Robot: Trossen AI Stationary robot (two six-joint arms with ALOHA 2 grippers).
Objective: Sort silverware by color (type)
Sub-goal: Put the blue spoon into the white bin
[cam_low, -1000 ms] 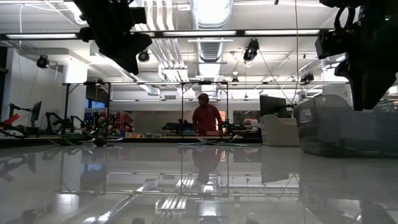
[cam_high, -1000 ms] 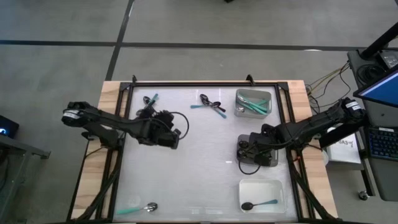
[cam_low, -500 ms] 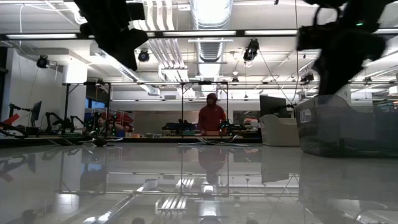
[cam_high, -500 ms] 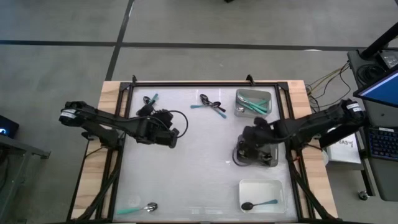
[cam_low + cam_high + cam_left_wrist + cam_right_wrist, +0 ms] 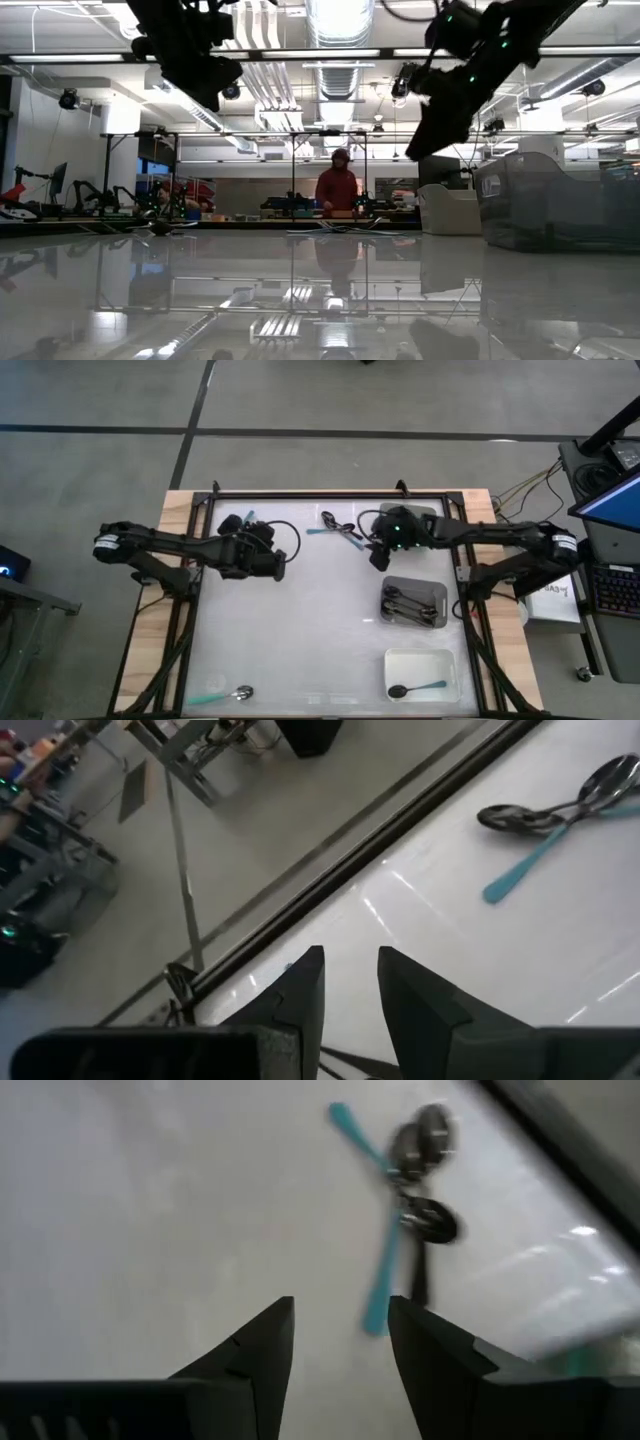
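Note:
A crossed cluster of teal-handled and dark spoons lies near the table's far edge; it also shows in the right wrist view and the left wrist view. Two more spoons lie at the far left. A silver-bowled teal spoon lies at the near left. My right gripper hovers open just right of the cluster, holding nothing. My left gripper hangs above the left half of the table, its fingers a narrow gap apart and empty.
Three trays stand along the right side: a grey one at the far end with teal-handled spoons, a grey one in the middle with dark spoons, and a white one at the near end with one black-bowled teal spoon. A person stands in the room behind.
My right gripper has swung from above the middle grey tray toward the table's far edge and left, ending beside the crossed spoon cluster. The tray's spoons now show uncovered. My left gripper has moved a little toward the far edge.

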